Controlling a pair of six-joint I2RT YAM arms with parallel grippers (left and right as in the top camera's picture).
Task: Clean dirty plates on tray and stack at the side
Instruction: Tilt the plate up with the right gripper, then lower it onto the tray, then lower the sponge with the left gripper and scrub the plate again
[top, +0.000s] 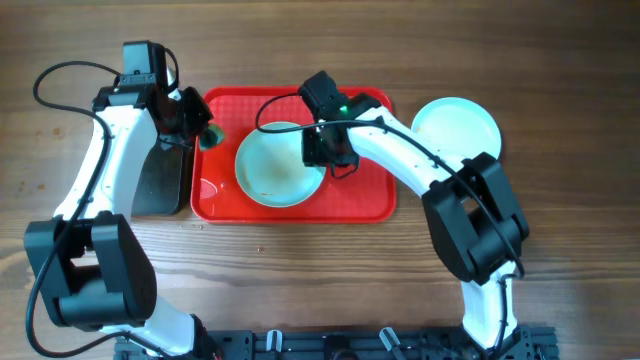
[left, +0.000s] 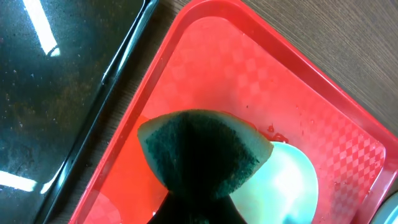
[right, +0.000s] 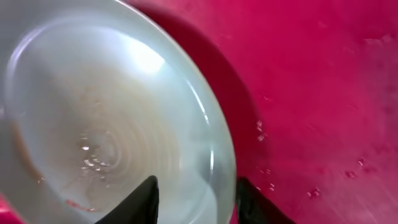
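Soiled plate (top: 275, 170), wet and faintly streaked brown, lying mid-way along the red tray (top: 365, 200). The right gripper (top: 328, 150) stands at its right rim with jaws parted, one finger inside and one outside (not clamped). The left gripper (top: 195, 125), closed on a green sponge (left: 199, 146), hovers over the tray's left end beside the black pan (top: 160, 185). A second plate (top: 457, 128) rests on the table, right of the tray.

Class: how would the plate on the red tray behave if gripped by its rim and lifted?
Probably slippery: droplets sit on the plate. Likely stiff and light, as its thin raised rim looks moulded. It may tip in a one-edge grip, being wide and shallow.
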